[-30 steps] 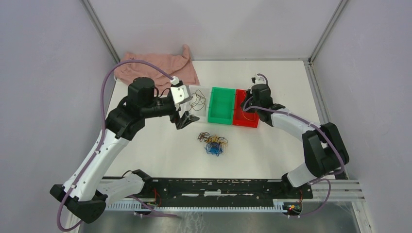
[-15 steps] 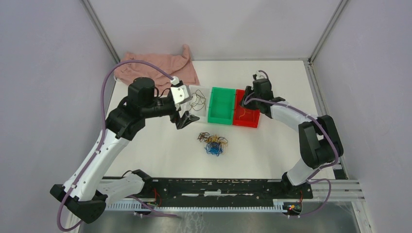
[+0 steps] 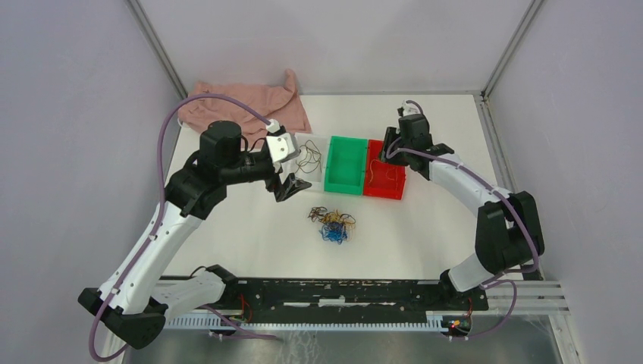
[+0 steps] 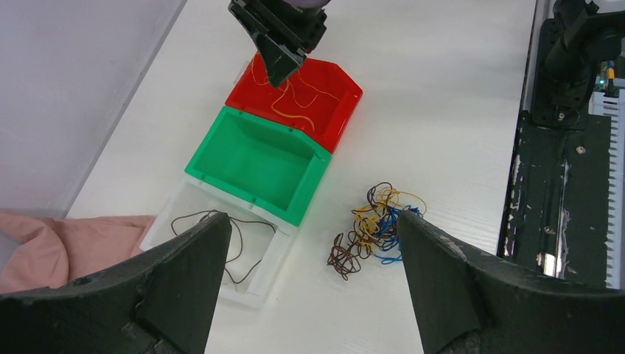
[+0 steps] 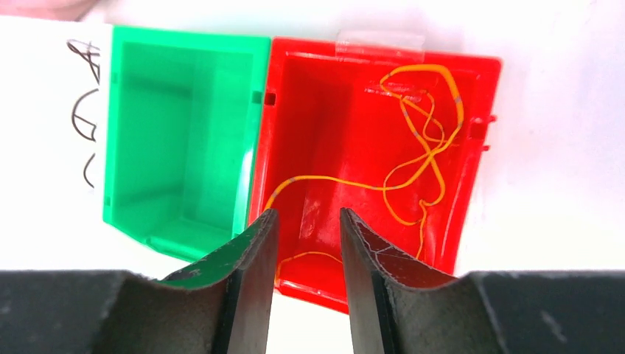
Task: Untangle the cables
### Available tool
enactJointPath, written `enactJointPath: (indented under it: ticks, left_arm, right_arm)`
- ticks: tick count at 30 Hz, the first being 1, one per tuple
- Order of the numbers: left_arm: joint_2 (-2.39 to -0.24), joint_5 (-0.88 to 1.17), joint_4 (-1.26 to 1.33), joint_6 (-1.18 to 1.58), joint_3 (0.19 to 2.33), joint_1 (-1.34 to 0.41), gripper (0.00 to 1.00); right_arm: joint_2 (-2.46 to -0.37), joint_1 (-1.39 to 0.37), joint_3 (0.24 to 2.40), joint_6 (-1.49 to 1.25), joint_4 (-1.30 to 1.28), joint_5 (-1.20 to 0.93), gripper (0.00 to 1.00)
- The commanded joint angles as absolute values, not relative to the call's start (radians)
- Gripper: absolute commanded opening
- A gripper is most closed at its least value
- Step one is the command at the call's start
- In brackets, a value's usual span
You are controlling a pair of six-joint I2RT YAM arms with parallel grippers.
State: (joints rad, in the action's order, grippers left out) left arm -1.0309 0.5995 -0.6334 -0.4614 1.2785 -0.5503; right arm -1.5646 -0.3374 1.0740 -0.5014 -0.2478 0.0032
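Observation:
A tangle of yellow-orange, blue and dark brown cables lies on the white table in front of the bins. One yellow-orange cable lies loose in the red bin. A dark brown cable lies in the clear white bin. My left gripper hovers wide open and empty, left of the tangle. My right gripper stands partly open above the red bin's far end, holding nothing.
An empty green bin sits between the red and white bins. A pink cloth lies at the back left. The black base rail runs along the near edge.
My right gripper has opened, released the yellow-orange cable into the red bin, and drawn back toward the bin's far end. The left arm has stayed still.

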Motion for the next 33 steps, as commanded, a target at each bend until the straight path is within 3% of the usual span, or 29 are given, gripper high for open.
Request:
enactJointPath:
  ticks: [1,12,21,33]
  left_arm:
    - [-1.016,0.596,-0.597,-0.462,1.281,-0.551,0.90]
    - [-1.010,0.594,-0.598,-0.469,1.280,-0.551,0.90]
    - [-1.006,0.585,-0.602,-0.485,1.279,-0.551,0.90]
    - [-1.013,0.574,-0.606,-0.493,1.290,-0.551,0.90]
  right_arm:
    - [-1.521,-0.333,1.169,-0.467,-0.281,0.077,0.42]
    - [-1.674,-0.335,1.331,-0.389,-0.360,0.243,0.43]
    - [-1.812,-0.345,1.378,-0.378,-0.390,0.366,0.25]
    - [-1.972,-0.417,1.408,-0.378,-0.390,0.387,0.21]
